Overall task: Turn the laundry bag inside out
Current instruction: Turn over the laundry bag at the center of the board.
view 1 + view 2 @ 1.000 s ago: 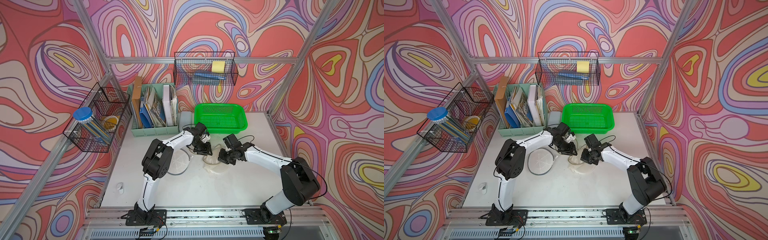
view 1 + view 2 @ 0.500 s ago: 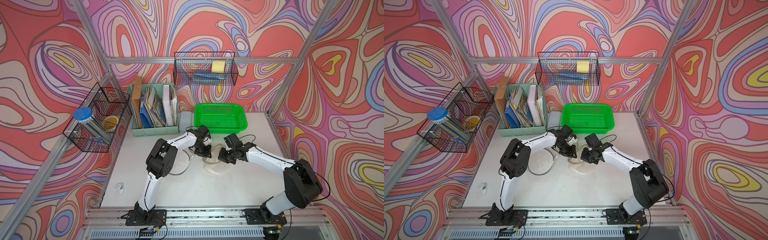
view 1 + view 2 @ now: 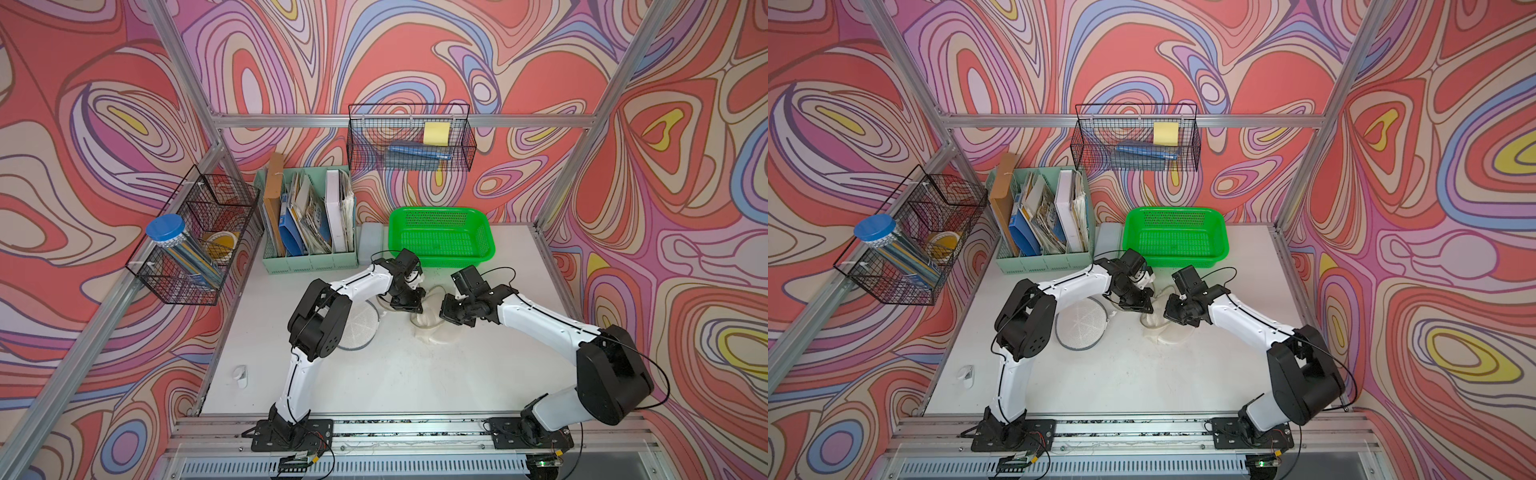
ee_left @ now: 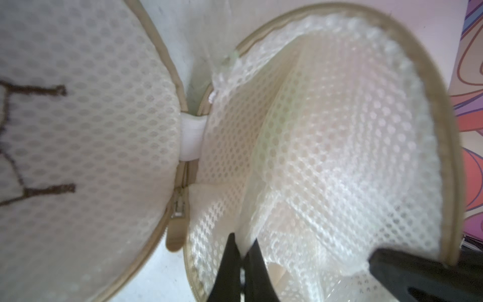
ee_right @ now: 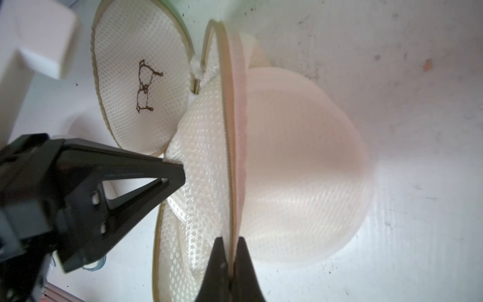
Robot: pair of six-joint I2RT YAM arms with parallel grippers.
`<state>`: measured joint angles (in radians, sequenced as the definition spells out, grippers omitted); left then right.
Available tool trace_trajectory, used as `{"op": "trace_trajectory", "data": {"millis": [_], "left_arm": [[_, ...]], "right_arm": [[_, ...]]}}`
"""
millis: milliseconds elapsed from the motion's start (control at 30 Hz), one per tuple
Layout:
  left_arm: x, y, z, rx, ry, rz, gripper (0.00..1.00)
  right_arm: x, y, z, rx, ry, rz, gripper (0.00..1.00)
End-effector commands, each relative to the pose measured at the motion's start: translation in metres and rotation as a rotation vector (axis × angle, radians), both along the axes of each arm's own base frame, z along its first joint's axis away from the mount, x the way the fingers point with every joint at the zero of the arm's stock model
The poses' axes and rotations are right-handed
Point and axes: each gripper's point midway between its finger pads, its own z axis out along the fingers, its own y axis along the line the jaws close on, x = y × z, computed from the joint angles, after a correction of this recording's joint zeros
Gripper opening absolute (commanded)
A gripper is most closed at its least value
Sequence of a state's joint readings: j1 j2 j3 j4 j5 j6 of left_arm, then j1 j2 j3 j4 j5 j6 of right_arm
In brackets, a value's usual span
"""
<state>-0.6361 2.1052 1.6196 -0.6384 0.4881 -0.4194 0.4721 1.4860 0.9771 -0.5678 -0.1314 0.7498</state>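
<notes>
**Both grips are set**

The left fingers [image 4: 228, 272] are shut tight, pinching the soft mesh inside the laundry bag [image 3: 432, 327]. The right fingers [image 5: 218, 269] are shut on its tan rim. The bag lies open on the desk [image 3: 395, 374], near the green basket [image 3: 440, 241]. Next, I think, the right lets go of the rim while the left keeps hold of the mesh.

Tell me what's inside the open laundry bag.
Inside the laundry bag: only its own mesh lining, bunched in folds, with the left gripper pinching one fold. No clothes visible; the bottom is covered by the folds.
</notes>
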Motion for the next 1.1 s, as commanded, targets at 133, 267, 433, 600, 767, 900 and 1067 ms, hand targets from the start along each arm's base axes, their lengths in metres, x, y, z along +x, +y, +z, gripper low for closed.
{"op": "trace_trajectory", "data": {"millis": [133,267,433,600,767,900,1067], "left_arm": [[-0.005,0.031,0.057,-0.015,-0.088,0.061,0.00],[-0.016,0.038,0.070,-0.043,-0.107,0.052,0.00],[-0.025,0.030,0.080,-0.040,-0.164,0.010,0.00],[-0.033,0.020,0.086,-0.030,-0.216,-0.054,0.00],[-0.040,0.015,0.089,-0.032,-0.239,-0.085,0.00],[-0.042,0.016,0.091,-0.023,-0.257,-0.088,0.00],[-0.045,0.017,0.094,-0.026,-0.262,-0.095,0.00]], "right_arm": [[0.011,-0.060,0.014,-0.084,-0.051,-0.075,0.00],[0.010,-0.055,0.017,-0.024,-0.067,-0.034,0.00],[0.019,-0.022,0.052,0.172,-0.195,0.057,0.17],[0.027,-0.005,0.084,0.244,-0.264,0.140,0.48],[0.035,0.001,0.076,0.247,-0.222,0.151,0.54],[0.041,-0.002,0.059,0.226,-0.184,0.115,0.49],[0.044,-0.018,0.047,0.140,-0.188,0.074,0.53]]}}
